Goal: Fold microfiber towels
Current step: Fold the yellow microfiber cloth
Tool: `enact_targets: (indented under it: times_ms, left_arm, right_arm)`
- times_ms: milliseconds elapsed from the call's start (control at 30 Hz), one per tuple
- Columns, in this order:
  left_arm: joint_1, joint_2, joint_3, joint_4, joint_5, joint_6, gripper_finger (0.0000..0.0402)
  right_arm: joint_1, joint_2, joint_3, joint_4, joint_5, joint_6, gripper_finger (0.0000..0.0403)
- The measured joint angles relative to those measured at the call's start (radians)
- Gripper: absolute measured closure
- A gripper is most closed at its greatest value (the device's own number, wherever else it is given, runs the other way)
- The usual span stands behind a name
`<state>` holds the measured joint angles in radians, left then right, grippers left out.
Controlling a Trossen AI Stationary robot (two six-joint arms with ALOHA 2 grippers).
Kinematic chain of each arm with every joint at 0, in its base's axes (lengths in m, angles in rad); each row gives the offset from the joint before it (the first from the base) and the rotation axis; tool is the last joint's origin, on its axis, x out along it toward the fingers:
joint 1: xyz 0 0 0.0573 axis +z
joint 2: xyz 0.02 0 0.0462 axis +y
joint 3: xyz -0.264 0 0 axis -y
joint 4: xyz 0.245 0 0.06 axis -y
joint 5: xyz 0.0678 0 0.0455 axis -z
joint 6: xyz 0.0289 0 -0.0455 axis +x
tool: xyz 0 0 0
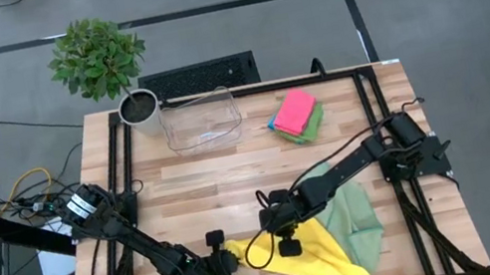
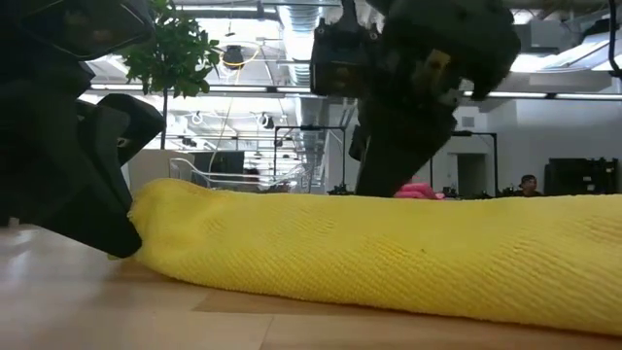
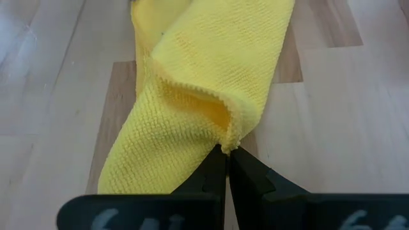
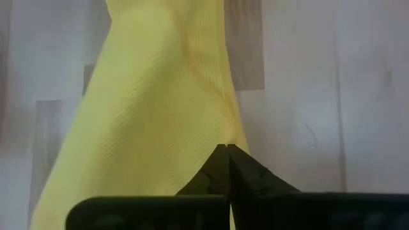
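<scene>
Now pinching yellow microfiber towel (image 3: 192, 96) corners: left gripper (image 3: 227, 160) and right gripper (image 4: 227, 156) both clamped shut on its edge. Soft, limp, probably light; best gripped at corners.

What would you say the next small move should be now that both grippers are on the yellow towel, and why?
Probably lift both pinched corners together. The left gripper and right gripper are each shut on an edge of the yellow towel, which lies bunched on the table, so raising it should let it hang flat for folding.
</scene>
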<state>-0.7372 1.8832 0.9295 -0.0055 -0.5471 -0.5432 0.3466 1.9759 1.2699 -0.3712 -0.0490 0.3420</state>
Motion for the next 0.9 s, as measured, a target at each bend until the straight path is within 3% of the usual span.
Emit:
enact_targets:
  times_ms: [400, 567, 767, 900]
  left_arm:
    - [0.000, 0.000, 0.000, 0.014, -0.001, 0.008, 0.0395]
    - [0.000, 0.000, 0.000, 0.023, -0.002, 0.063, 0.0335]
    - [0.000, 0.000, 0.000, 0.023, -0.009, 0.102, 0.0240]
    - [0.000, 0.000, 0.002, 0.020, -0.009, 0.137, 0.0197]
  right_arm:
    - [0.098, -0.001, 0.295, -0.383, 0.129, -0.020, 0.0396]
    - [0.181, -0.002, 0.352, -0.460, 0.203, 0.075, 0.0397]
    - [0.301, 0.003, 0.352, -0.453, 0.301, 0.283, 0.0397]
    - [0.377, 0.008, 0.352, -0.451, 0.366, 0.432, 0.0397]
